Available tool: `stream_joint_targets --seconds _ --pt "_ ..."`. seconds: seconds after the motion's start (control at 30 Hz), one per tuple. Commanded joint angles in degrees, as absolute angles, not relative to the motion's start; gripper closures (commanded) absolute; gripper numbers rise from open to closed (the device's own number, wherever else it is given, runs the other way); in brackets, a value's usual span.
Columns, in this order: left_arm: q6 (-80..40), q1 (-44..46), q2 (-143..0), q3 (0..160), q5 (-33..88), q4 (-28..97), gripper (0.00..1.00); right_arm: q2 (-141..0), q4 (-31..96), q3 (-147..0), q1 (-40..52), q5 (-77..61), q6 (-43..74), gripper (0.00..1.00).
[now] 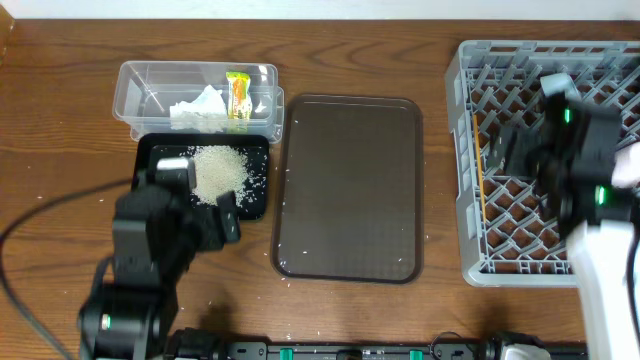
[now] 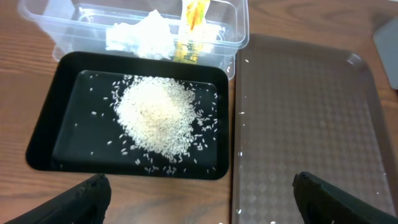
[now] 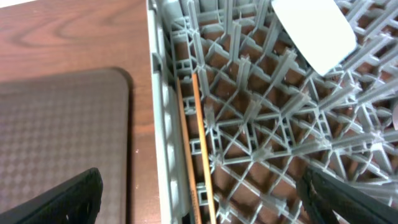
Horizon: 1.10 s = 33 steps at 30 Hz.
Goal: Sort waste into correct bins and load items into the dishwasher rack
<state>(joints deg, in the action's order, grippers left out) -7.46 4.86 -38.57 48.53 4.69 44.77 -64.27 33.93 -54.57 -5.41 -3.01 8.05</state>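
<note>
The clear tub (image 1: 140, 80) holds the crumpled white tissue (image 1: 200, 108) and the snack wrapper (image 1: 239, 97); the left wrist view shows the tub (image 2: 74, 12), tissue (image 2: 143, 34) and wrapper (image 2: 193, 28). The black tray (image 1: 150, 150) in front of it holds a pile of rice (image 1: 218, 170), which also shows in the left wrist view (image 2: 158, 115). My left gripper (image 2: 205, 202) is open and empty, above the black tray (image 2: 68, 124). My right gripper (image 3: 202, 199) is open and empty above the grey rack (image 3: 261, 124), over the chopsticks (image 3: 196, 137) lying along its left wall. The plate, bowl and cups are hidden.
The brown serving tray (image 1: 348, 185) lies between the bins and the rack (image 1: 480, 60), with a few stray rice grains on it. A white object (image 3: 314, 31) rests on the rack pegs; I cannot tell what it is. My right arm covers much of the rack.
</note>
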Motion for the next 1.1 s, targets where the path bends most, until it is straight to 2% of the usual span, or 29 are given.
stream_joint_targets --seconds 0.0,0.23,0.6,1.07 --pt "-7.77 4.51 -35.27 46.78 3.60 44.49 0.03 -55.53 31.46 -47.92 -5.28 -2.81 10.68 0.01" --pt "-7.75 4.51 -34.46 46.78 3.60 44.82 0.02 -47.64 33.76 -41.69 -5.28 -2.83 10.68 0.01" --pt "-7.75 4.51 -34.46 46.78 3.60 44.88 0.02 -48.58 45.65 -41.56 -5.28 -2.83 10.66 0.01" --pt "-7.75 4.51 -34.46 46.78 3.60 44.88 0.02 -48.27 46.83 -41.56 -5.28 -2.81 9.56 0.01"
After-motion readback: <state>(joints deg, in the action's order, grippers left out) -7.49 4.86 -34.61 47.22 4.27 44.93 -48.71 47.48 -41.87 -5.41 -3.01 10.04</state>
